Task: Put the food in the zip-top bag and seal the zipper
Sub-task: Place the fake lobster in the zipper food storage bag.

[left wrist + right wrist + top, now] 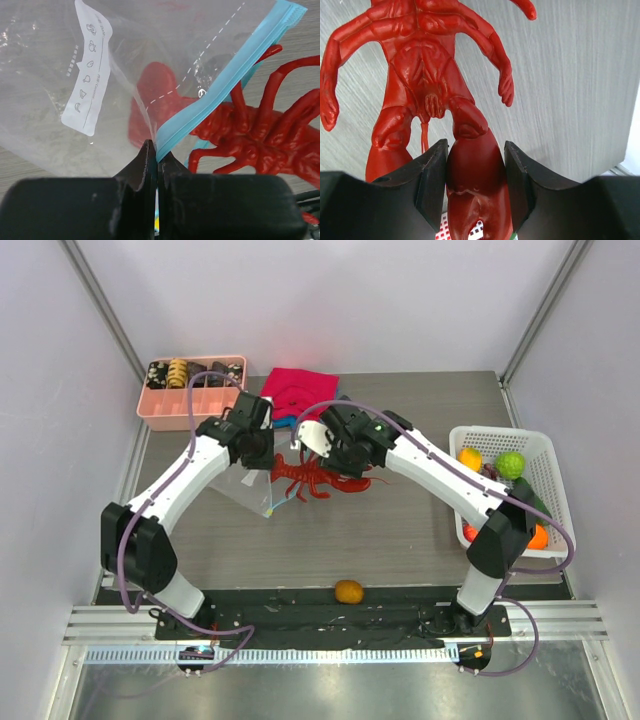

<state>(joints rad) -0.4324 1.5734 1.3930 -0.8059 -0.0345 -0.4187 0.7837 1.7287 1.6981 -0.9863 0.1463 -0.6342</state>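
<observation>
Left jaws closed, pinching the bag (40,60) by its zipper (235,70) to hold the mouth open, while right jaws grip the lobster (427,65), seemingly feeding it in.

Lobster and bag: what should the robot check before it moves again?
1. Left tool pinching the bag at its blue zipper strip: ok.
2. Right tool clamped on one thick end of the lobster: ok.
3. Lobster fully inside the bag: not ok. Its body and legs lie outside, past the strip.
4. Red part seen through the plastic, inside the bag or under it: cannot tell.
5. Other food bagged: not ok. Fruits sit in the basket, and an orange fruit lies on the table.
</observation>
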